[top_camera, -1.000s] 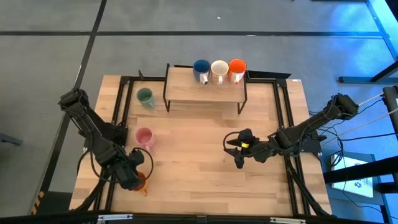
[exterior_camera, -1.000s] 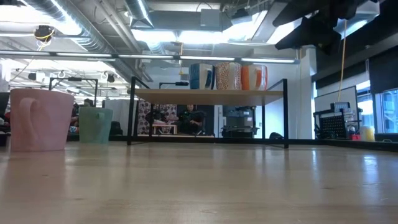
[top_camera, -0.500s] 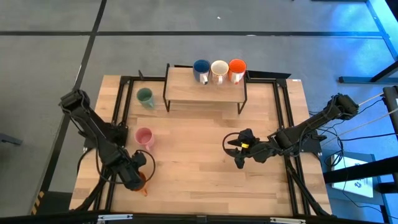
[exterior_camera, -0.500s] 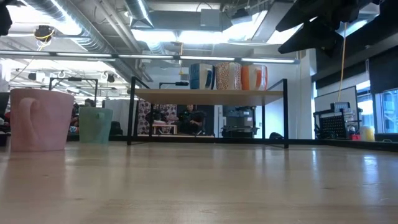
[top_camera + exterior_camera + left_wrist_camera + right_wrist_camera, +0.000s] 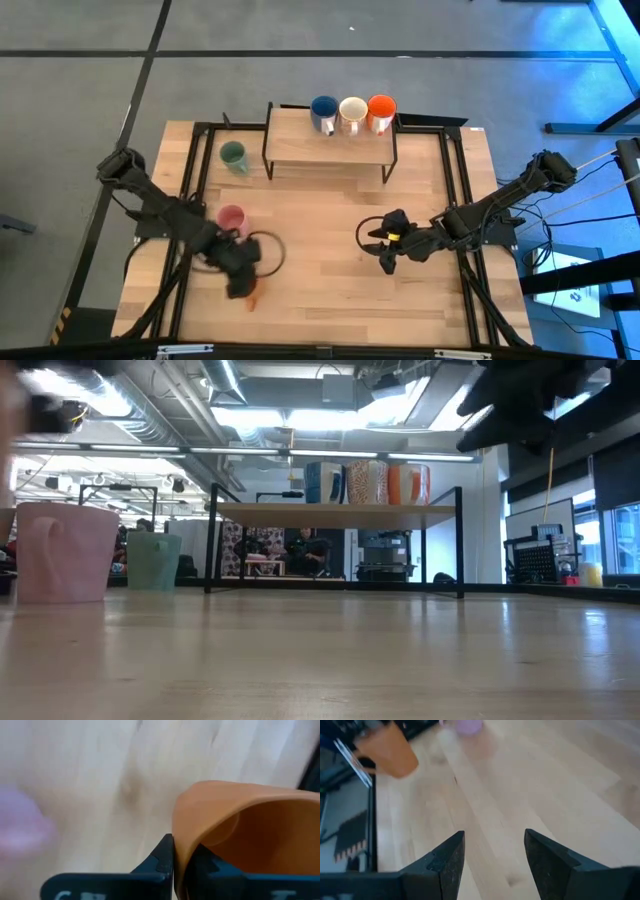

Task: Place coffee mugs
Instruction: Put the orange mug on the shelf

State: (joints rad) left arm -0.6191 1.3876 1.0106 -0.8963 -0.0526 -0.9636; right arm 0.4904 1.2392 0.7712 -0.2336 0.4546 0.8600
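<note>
My left gripper [image 5: 243, 282] is at the table's near left, shut on the darker orange-brown mug [image 5: 251, 297]. That mug also shows in the right wrist view [image 5: 390, 752]. The pink mug [image 5: 232, 218] stands on its base just beyond it, and the green mug [image 5: 233, 155] stands at the far left. The blue [image 5: 324, 110], white [image 5: 352, 110] and orange-red [image 5: 381, 110] mugs stand in a row on the wooden shelf [image 5: 330, 148]. My right gripper [image 5: 378, 250] hangs open over the table's middle right, with nothing between its fingers [image 5: 447, 857]. My left gripper pinches the orange-brown mug's wall at the rim [image 5: 181, 837], with one finger [image 5: 161, 857] outside and the other [image 5: 210, 865] inside the cup. The fingers come steeply from above. I cannot tell whether the mug's base is clear of the table.
The black-framed shelf [image 5: 335, 510] stands at the far middle on thin legs. A black metal frame [image 5: 200, 180] runs along the table's left and right sides. Bare wood [image 5: 320, 230] lies between the two grippers.
My left gripper has swung from the near left corner toward the table's right, and the orange-brown mug has gone along with it. The move is quick, so arm and mug show blurred. The other mugs have stayed put.
</note>
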